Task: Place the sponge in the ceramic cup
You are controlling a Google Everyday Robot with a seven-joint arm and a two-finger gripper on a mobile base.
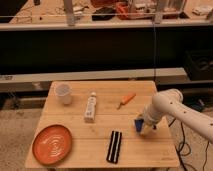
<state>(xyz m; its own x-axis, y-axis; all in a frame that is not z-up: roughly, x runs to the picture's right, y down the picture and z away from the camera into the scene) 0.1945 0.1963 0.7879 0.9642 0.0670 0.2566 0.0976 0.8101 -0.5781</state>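
Note:
The blue sponge (pixel 138 123) sits at the tip of my gripper (pixel 142 126), just above the right part of the wooden table (pixel 100 131). The gripper is shut on it, and the white arm (pixel 172 105) reaches in from the right. The white ceramic cup (pixel 63 93) stands upright at the table's far left corner, well away from the gripper. I cannot see inside the cup.
An orange plate (pixel 52 144) lies at the near left. A white tube (pixel 90 106) lies mid-table, between cup and gripper. A black-and-white striped bar (pixel 114 146) lies near the front edge, left of the gripper. A small orange object (pixel 126 99) rests at the back right.

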